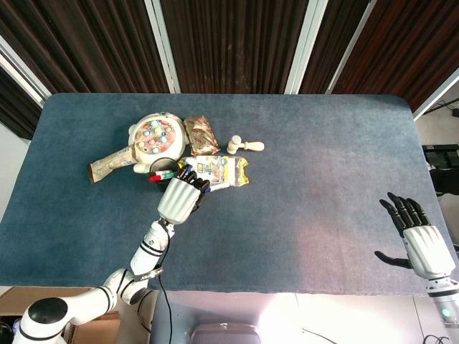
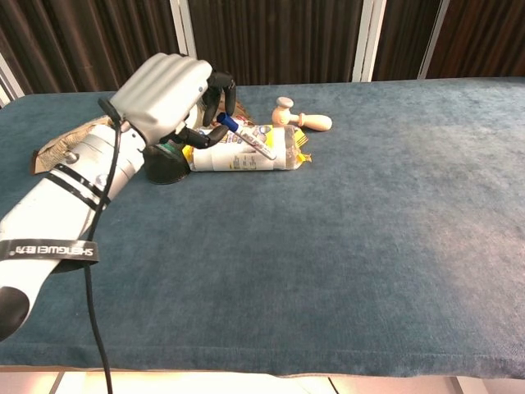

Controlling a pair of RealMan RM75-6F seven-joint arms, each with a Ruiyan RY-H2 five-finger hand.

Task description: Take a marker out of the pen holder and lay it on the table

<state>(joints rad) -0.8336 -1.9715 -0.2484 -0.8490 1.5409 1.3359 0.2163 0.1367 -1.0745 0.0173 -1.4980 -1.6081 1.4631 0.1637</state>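
The right hand (image 1: 419,240) idles near the front edge with fingers spread and empty, while further back the left hand (image 2: 168,98) pinches a blue-capped marker (image 2: 246,137) lifted clear of the pen holder (image 2: 166,167), above the snack packet (image 2: 246,156), so only laying it on the tabletop (image 2: 369,230) seems left.

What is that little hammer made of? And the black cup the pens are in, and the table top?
The little hammer looks like bare, pale wood: smooth, tan, no paint. The pen cup looks like black metal mesh, though the left hand hides most of it, so that is a guess. The table top looks like blue-grey fabric or felt: matte and slightly fuzzy.
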